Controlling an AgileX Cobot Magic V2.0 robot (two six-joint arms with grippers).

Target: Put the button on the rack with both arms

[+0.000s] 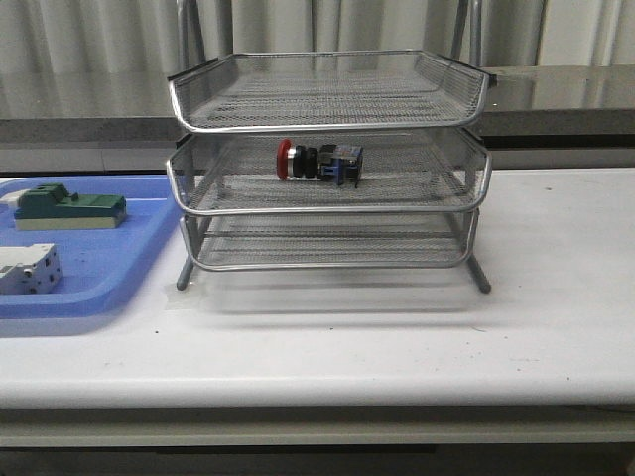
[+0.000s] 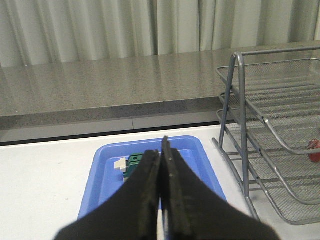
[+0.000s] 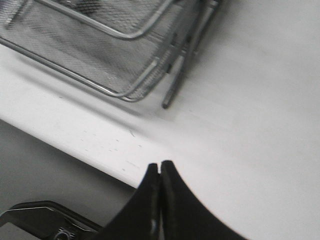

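Note:
The button (image 1: 318,162), with red cap, silver collar, black body and blue rear block, lies on its side on the middle tier of the silver wire-mesh rack (image 1: 329,121). A bit of its red cap shows in the left wrist view (image 2: 314,150). No arm shows in the front view. My left gripper (image 2: 163,147) is shut and empty, held in front of the blue tray, left of the rack (image 2: 272,125). My right gripper (image 3: 159,167) is shut and empty, above the table's front edge near the rack's right front leg (image 3: 181,75).
A flat blue plastic tray (image 1: 99,268) lies left of the rack, holding a green block (image 1: 67,206) and a white terminal block (image 1: 27,270). The tray (image 2: 110,155) and green block (image 2: 134,165) also show in the left wrist view. Curtains hang behind.

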